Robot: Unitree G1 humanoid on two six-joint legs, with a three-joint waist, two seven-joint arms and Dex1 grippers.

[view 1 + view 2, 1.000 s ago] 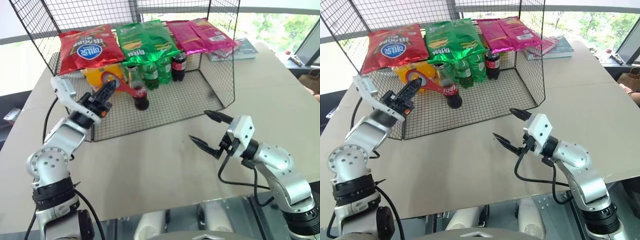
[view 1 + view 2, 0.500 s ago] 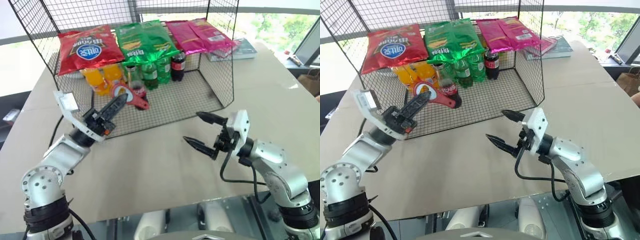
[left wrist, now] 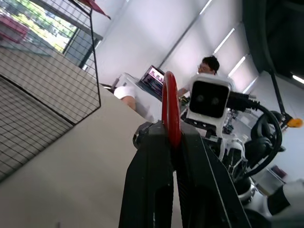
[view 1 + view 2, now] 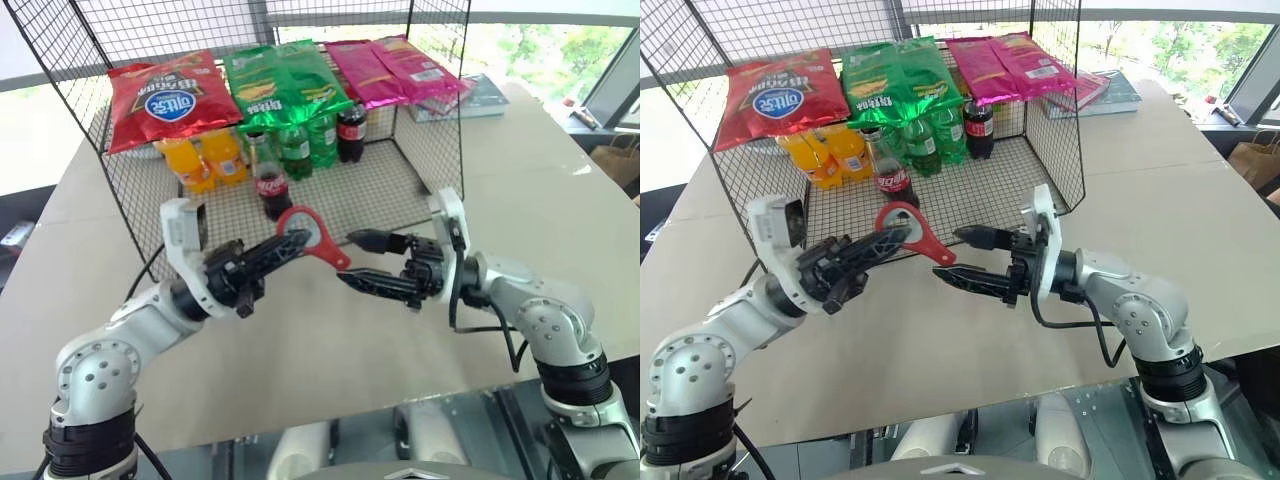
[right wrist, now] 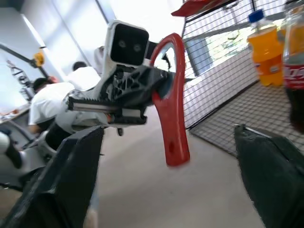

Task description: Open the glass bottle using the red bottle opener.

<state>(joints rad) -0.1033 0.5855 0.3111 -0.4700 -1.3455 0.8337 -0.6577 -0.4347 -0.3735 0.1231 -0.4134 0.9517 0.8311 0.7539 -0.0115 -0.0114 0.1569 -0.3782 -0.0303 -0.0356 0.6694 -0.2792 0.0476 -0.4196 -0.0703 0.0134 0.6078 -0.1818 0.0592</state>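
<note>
Our left gripper (image 4: 262,258) was clamped on the red bottle opener (image 4: 312,236) by its loop head, handle slanting right and nearer toward our right gripper (image 4: 366,259), whose fingers gaped just beside the handle tip. The glass bottle (image 4: 271,180) stood upright farther off in the wire basket (image 4: 430,150), just left of the opener.

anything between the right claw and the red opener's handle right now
Nothing: in the right wrist view the red bottle opener, pinched by the left claw, hangs in the open gap ahead of the right claw.

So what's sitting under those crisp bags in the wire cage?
Under the crisp bags: orange soda bottles, green bottles, a dark cola bottle and the glass bottle in front. Their tops are partly hidden.
</note>
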